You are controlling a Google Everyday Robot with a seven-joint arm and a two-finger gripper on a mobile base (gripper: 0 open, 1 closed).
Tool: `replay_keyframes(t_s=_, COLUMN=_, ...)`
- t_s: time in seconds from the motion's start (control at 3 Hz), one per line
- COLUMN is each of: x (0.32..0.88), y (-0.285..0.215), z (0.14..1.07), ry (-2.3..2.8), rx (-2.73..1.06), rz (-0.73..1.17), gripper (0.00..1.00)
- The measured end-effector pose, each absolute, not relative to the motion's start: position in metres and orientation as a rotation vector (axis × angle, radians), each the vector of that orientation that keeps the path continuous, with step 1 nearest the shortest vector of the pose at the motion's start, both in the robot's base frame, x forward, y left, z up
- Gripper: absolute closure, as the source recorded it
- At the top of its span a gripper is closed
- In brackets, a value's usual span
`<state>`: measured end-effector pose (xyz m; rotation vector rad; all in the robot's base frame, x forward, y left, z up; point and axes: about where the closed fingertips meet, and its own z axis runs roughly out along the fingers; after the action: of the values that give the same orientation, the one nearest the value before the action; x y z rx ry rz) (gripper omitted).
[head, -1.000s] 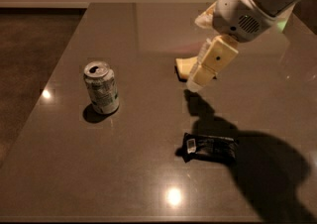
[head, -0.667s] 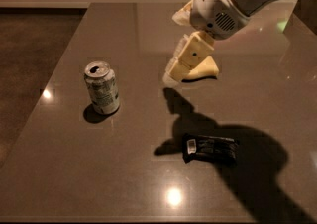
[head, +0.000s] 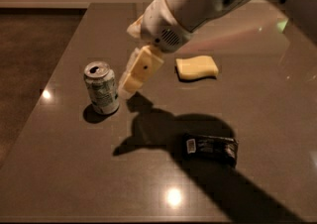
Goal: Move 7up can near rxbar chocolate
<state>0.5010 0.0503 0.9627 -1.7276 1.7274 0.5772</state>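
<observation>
At nine o'clock on the dark brown table [head: 74, 168]: the 7up can [head: 101, 88]. Stands upright on its base, silver top and drinking hole facing up, greenish-white print on the side, a small shadow pooled at its foot.

Just at three o'clock of the can: the gripper [head: 130, 84]. Hangs tilted, pale yellow casing, tip pointing down toward seven o'clock, close beside the can's wall. Cannot tell whether touching the can. Released, not clenched. Joins a thick white arm [head: 198, 5] slanting up toward one o'clock and out of view.

At four o'clock from the can, well apart: the rxbar chocolate [head: 210, 148]. Lies flat in a shiny black wrapper, small white label at its nine o'clock end, long side running roughly nine to three. Sits within the broad dark shadow [head: 148, 129] of the arm and gripper.

At three o'clock of the gripper, near: a pale yellow block [head: 197, 67]. Lies flat, wavy along its three o'clock edge, at twelve o'clock from the rxbar chocolate and apart from it.

At six o'clock on the table, near the front edge: a bright light reflection [head: 173, 197]. At nine o'clock of the can: a second, smaller glint [head: 47, 94].
</observation>
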Motion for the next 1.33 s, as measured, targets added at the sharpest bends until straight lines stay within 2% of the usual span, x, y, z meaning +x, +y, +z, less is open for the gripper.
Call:
replay_keyframes(t_s=0.67, x=0.507, y=0.099, z=0.934, ry=1.718, rx=-1.808, rz=0.622, gripper=0.00)
replay_keyframes(t_s=1.33, x=0.508, y=0.119, z=0.915, ry=1.727, rx=-1.845, rz=0.657, gripper=0.02)
